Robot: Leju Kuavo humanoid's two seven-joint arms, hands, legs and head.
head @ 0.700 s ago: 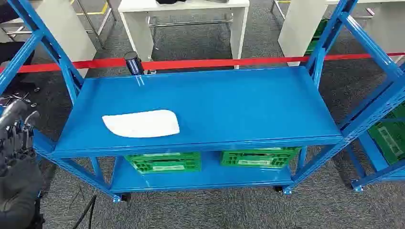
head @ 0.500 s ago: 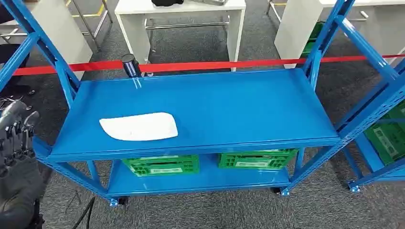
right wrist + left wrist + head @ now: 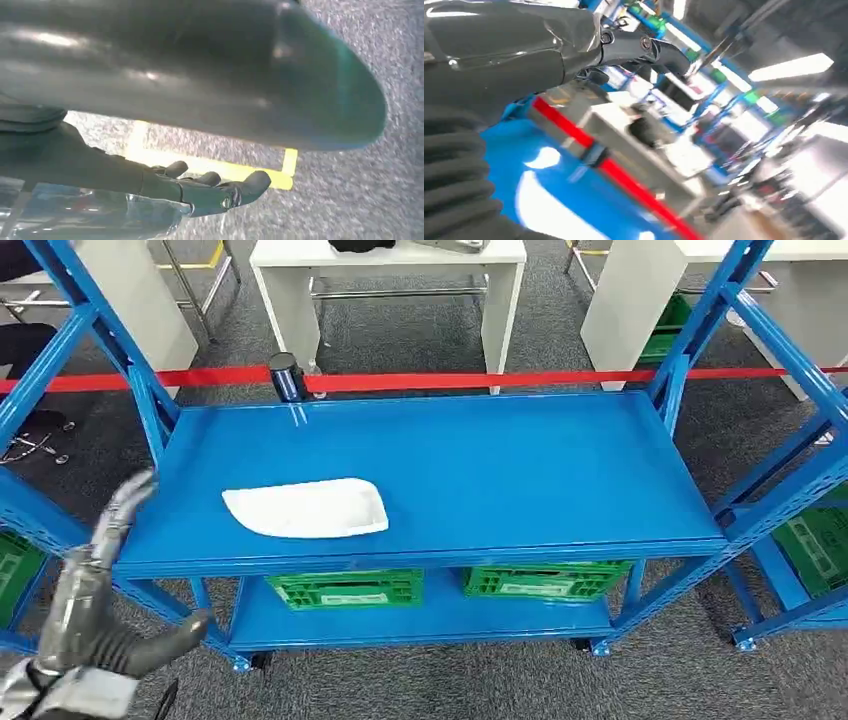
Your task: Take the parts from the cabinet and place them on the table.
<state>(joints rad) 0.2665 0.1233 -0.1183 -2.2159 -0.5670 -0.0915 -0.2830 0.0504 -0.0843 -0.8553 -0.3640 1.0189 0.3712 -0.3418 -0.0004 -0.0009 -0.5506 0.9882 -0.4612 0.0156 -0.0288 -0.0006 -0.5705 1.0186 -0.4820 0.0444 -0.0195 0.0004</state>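
Labels on the two green crates under the top shelf were pale strips, too small to read; no other writing could be made out. The white part lay flat on the blue rack's top shelf, toward its front left, with nothing touching it. The left hand was raised at the rack's front left corner, off the shelf and clear of the part, fingers stretched upward and apart, thumb jutting sideways, holding nothing. In the right wrist view the right hand hung over grey carpet and a yellow floor line, its fingers loosely bent and holding nothing. A red barrier tape ran behind the rack, with a white bench beyond it.
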